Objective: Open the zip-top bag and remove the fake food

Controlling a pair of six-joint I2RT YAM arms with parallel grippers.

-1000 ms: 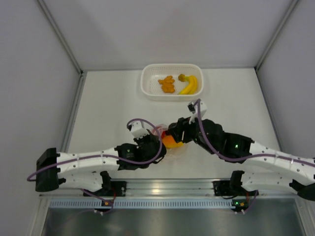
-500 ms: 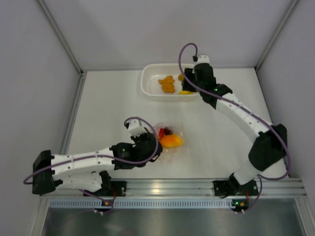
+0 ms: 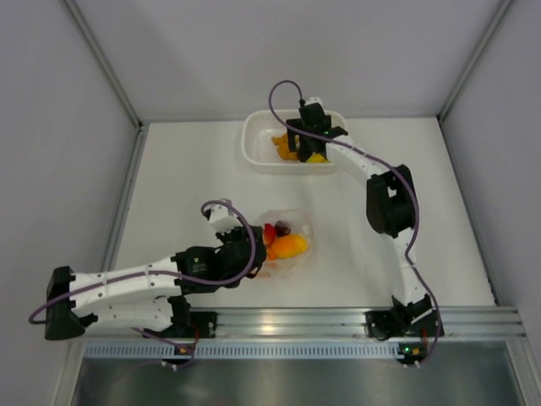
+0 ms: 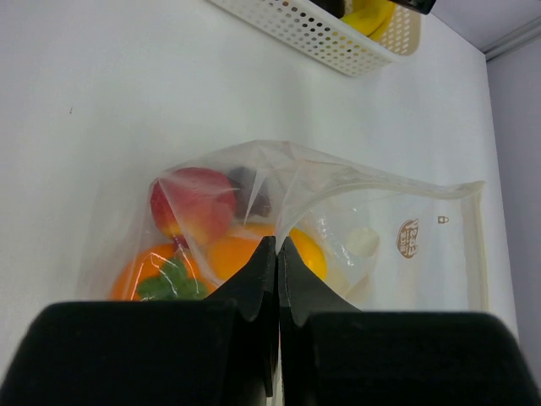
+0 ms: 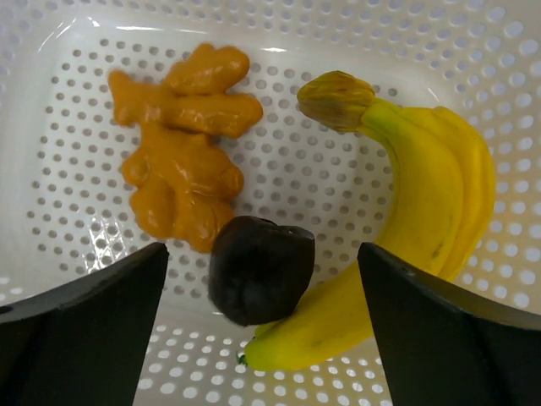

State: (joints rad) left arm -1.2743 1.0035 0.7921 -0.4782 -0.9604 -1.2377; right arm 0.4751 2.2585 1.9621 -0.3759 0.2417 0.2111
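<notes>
The clear zip-top bag [image 3: 287, 241] lies on the table mid-front; it also shows in the left wrist view [image 4: 406, 254]. It holds a red fruit [image 4: 193, 201], orange pieces [image 4: 232, 255] and a dark piece. My left gripper [image 4: 277, 247] is shut on a fold of the bag's plastic. My right gripper [image 5: 262, 279] is open over the white basket [image 5: 279, 34], where a dark purple piece [image 5: 260, 269] rests between its fingers, beside a yellow banana [image 5: 427, 211] and orange bits [image 5: 182, 152].
The white perforated basket [image 3: 258, 156] stands at the back centre of the table. Grey walls close in the left, back and right. A metal rail runs along the front edge by the arm bases.
My right arm swung from the bag to the basket and opened; the dark purple piece now lies in the basket. My left gripper stayed shut on the bag, shifting slightly left.
</notes>
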